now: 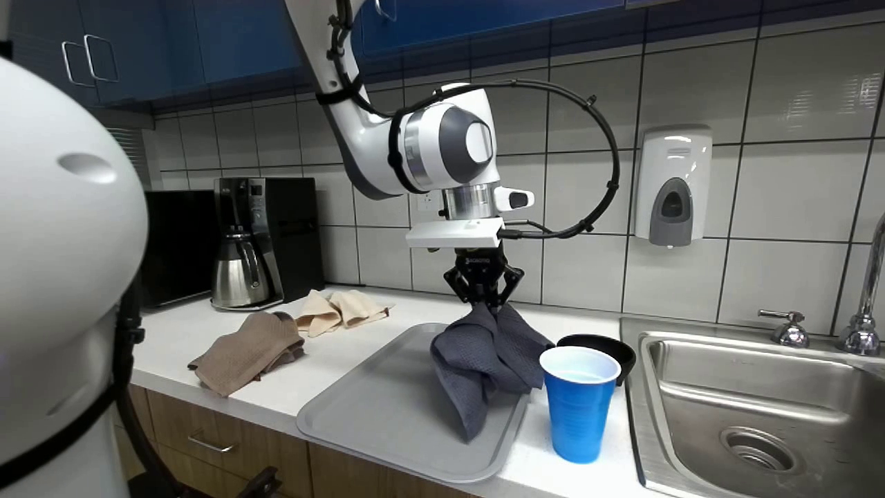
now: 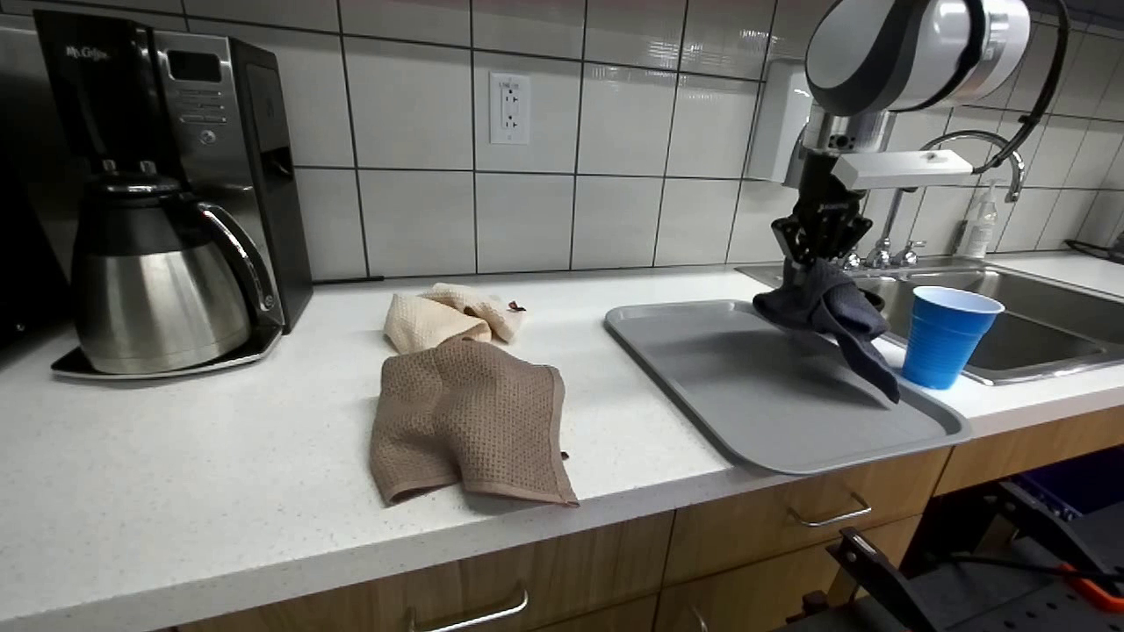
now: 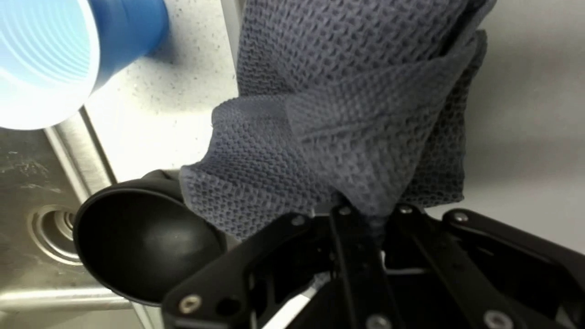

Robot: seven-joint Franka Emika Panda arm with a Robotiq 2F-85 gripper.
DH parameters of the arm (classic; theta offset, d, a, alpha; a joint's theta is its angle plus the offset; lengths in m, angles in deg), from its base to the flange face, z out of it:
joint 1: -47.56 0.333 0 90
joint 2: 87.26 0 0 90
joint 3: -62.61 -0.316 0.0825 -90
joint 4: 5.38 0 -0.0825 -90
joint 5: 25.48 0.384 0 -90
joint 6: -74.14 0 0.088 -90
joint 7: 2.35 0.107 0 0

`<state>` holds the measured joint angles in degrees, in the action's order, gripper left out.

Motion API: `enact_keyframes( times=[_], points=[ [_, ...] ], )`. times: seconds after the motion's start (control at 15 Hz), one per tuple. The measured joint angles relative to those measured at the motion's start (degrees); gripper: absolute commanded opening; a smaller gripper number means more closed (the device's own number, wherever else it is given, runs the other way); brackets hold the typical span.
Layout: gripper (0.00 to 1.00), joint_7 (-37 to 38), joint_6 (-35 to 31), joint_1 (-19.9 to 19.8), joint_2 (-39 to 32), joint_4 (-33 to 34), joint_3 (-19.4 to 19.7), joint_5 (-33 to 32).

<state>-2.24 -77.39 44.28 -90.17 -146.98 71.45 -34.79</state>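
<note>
My gripper (image 1: 486,303) points down over the far right part of the grey tray (image 1: 387,408), shut on a dark grey waffle cloth (image 1: 477,360). The cloth is pinched in a bunch between the fingers and hangs in folds, as the wrist view shows of the gripper (image 3: 375,224) and cloth (image 3: 356,105). Its lower corner hangs low over the tray in both exterior views; whether it rests there I cannot tell. A blue cup (image 1: 581,415) with a white inside stands upright beside the tray. Behind the cup is a black bowl (image 3: 146,251), close to the cloth's edge.
A brown cloth (image 2: 474,421) and a cream cloth (image 2: 439,323) lie on the counter left of the tray. The coffee maker (image 1: 294,228) with its steel carafe (image 2: 162,290) stands farther left. At right are the sink (image 1: 646,429), its faucet (image 1: 864,325) and a wall soap dispenser (image 1: 674,183).
</note>
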Motion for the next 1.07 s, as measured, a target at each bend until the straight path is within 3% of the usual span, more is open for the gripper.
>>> enact_keyframes(
  times=[0.6,1.07],
  points=[
    [0.03,-0.31,-0.51,0.00,-0.82,4.26,-0.73,3.06],
    [0.03,-2.39,-2.03,-0.03,-6.67,11.66,-1.83,7.57]
  ],
)
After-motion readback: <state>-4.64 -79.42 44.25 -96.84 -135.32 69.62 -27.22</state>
